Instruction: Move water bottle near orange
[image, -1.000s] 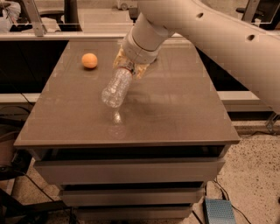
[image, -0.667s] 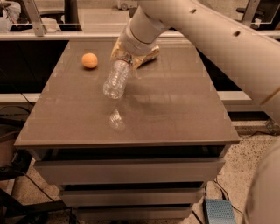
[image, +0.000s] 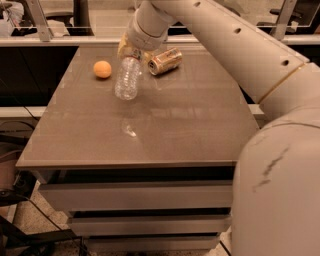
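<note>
The clear ribbed water bottle (image: 127, 78) hangs tilted above the table, its cap end up inside my gripper (image: 133, 52). My gripper is shut on the bottle's top, at the back middle of the table. The orange (image: 102, 69) sits on the table at the back left, a short way left of the bottle. The bottle's cap is hidden by the gripper.
A gold metal can (image: 165, 60) lies on its side just right of the gripper. The brown table (image: 175, 130) has drawers below its front edge. My arm (image: 225, 45) crosses the upper right, and its big body (image: 280, 195) fills the lower right.
My gripper has carried the bottle back and to the left, closer to the orange. The gold can, hidden behind the gripper before, now shows.
</note>
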